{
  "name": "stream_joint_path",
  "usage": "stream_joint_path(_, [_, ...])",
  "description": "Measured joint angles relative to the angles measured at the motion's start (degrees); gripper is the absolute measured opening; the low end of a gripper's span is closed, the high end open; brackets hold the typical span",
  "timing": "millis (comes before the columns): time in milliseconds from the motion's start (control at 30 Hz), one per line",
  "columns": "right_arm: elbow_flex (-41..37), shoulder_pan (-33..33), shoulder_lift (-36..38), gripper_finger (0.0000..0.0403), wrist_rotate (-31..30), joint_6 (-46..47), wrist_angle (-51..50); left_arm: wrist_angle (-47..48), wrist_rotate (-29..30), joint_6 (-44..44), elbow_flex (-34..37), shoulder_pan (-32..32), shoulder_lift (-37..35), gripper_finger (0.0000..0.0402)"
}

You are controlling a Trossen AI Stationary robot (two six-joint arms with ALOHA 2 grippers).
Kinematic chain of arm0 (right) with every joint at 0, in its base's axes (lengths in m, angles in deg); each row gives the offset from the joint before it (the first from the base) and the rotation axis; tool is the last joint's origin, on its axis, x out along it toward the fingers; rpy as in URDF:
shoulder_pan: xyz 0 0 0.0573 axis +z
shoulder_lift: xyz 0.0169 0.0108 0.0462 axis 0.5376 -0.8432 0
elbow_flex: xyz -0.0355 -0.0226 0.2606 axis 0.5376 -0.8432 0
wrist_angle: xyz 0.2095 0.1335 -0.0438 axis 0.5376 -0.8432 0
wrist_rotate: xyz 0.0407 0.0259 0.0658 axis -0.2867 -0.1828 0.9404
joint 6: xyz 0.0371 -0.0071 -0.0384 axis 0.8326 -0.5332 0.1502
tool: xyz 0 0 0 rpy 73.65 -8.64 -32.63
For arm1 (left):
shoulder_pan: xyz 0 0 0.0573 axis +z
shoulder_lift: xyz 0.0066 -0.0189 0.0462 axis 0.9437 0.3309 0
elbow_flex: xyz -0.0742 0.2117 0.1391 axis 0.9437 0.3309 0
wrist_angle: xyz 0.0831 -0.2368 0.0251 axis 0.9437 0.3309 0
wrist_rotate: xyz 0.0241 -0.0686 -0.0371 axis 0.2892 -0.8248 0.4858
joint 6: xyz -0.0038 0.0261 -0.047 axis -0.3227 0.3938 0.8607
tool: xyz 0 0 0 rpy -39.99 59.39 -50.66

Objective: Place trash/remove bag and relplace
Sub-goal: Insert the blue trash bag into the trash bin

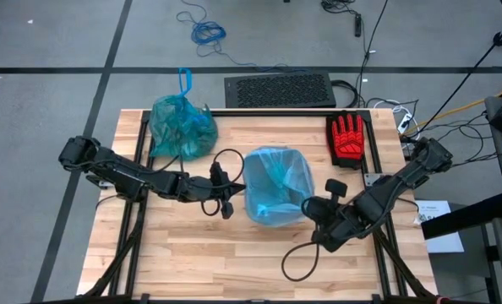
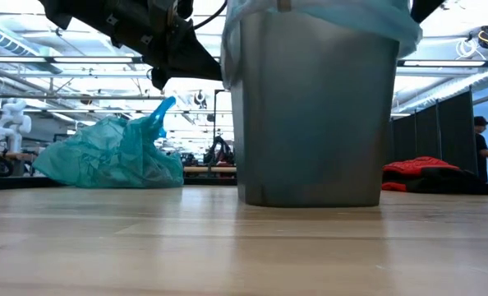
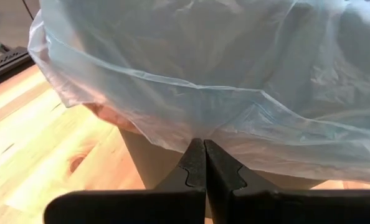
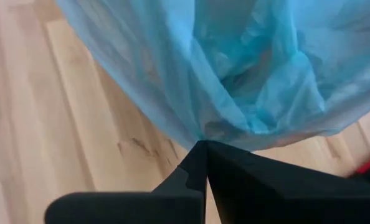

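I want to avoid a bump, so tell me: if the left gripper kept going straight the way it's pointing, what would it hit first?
Probably the pale blue bag draped over the bin's rim. The left gripper, fingers shut, points right at that plastic edge, with the grey bin wall just behind. How much gap remains is unclear.

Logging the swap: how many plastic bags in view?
2. The teal-green bag, tied off, lies on the table's far left. The pale blue bag lines the bin mid-table, both grippers shut on its edge. More could be hidden inside.
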State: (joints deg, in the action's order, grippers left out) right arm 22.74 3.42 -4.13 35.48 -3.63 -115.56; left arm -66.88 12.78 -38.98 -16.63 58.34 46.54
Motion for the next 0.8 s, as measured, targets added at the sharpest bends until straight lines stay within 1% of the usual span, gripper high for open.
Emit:
stream_joint_path(133, [2.16,1.04,0.19,0.0000,-0.07,-0.11,-0.59,0.15,0.01,0.65,0.00,0.00,0.00,0.0000])
stream_joint_path(233, [4.51,2.65,1.08,0.0000,-2.08,1.36,-3.15,0.39,0.03,0.74,0.00,-0.02,0.00,0.0000])
stream_joint_path(367, [5.29,3.93,2.33,0.0000,-5.88,8.28,-9.78,0.58,0.20,0.74,0.00,-0.01,0.00,0.0000])
stream_joint_path(467, [5.33,3.98,2.60,0.0000,-6.75,12.75,-14.32,0.59,0.23,0.74,0.00,-0.02,0.00,0.0000])
stream_joint_path(633, [3.98,3.98,2.60,0.0000,-6.48,11.71,-10.31,0.66,0.33,0.74,0.00,-0.01,0.00,0.0000])
stream_joint_path(800, [-0.36,2.88,2.56,0.0000,-5.51,9.78,-4.86,0.71,0.82,0.74,0.00,-0.01,0.00,0.0000])
